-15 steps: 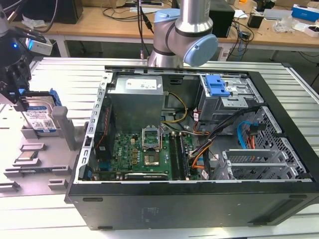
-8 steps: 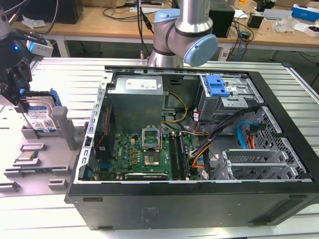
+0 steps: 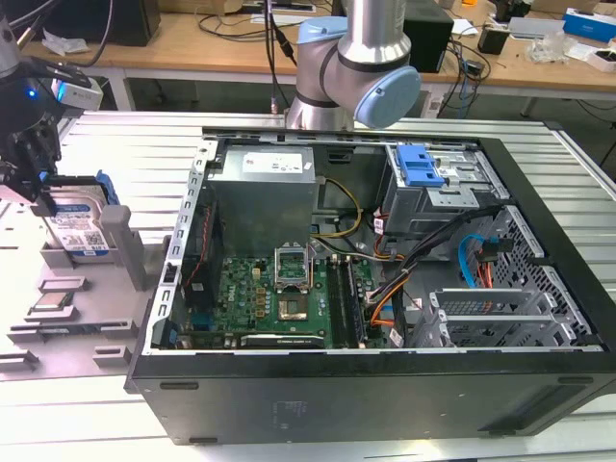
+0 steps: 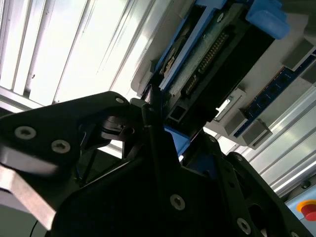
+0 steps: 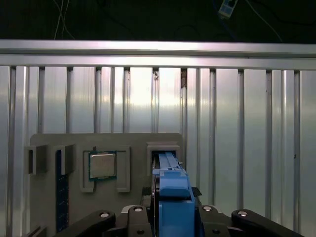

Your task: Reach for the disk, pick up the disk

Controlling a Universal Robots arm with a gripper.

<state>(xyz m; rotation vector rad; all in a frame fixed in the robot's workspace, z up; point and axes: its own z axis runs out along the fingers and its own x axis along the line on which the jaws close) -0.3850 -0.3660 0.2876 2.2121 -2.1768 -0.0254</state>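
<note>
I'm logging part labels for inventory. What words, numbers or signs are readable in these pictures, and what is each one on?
No text is readable anywhere.
White-and-blue label on the disk: print and barcode, too small to read.
White label on the power supply: too small to read.
Lid of the processor chip: no markings legible.
</note>
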